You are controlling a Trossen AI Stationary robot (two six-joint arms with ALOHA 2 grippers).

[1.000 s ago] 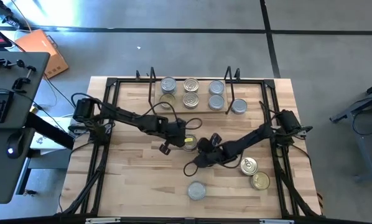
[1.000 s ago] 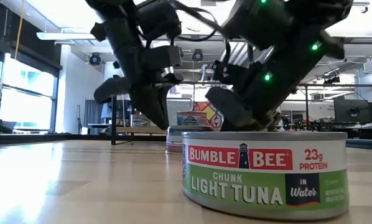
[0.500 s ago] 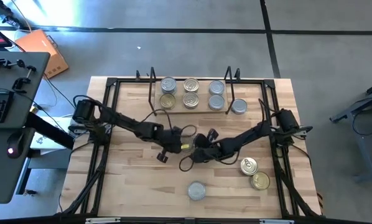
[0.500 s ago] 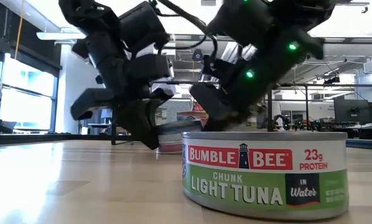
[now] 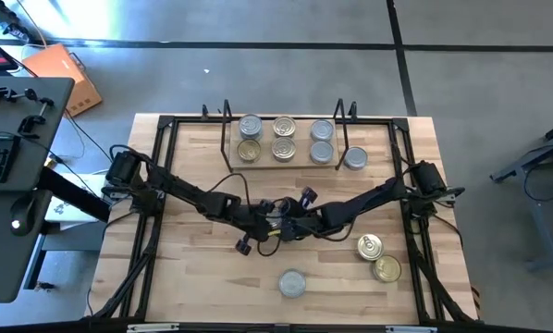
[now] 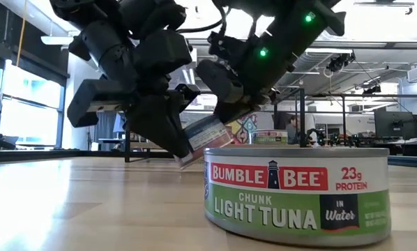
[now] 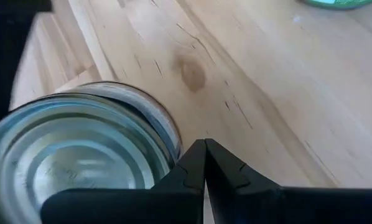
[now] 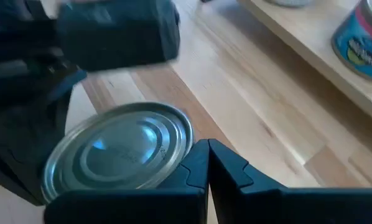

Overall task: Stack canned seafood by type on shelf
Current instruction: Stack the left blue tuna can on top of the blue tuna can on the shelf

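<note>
Both arms have drawn closer over the table's middle since a second ago, and the tin (image 6: 203, 138) between them is now tilting clear of the wood, where before it was sitting flat.

Left gripper (image 7: 204, 144): fingers pressed together, tips touching, nothing between them; it is sitting against the tin's side, with the silver ringed end facing the wrist camera. Right gripper (image 8: 208, 144): likewise closed tip to tip on nothing, nosing the same tin's rim from the opposite side. In the high view the two grippers are meeting just below table centre, the tin wedged between them.

Outward: a Bumble Bee light tuna tin (image 6: 296, 194) is standing upright near the front edge, close to the low camera. Two gold-topped tins (image 5: 377, 258) are lying right of centre, touching. The shelf (image 5: 286, 163) is standing at the back edge, holding six tins in three columns, with a seventh tin (image 5: 354, 159) just outside its right upright.
</note>
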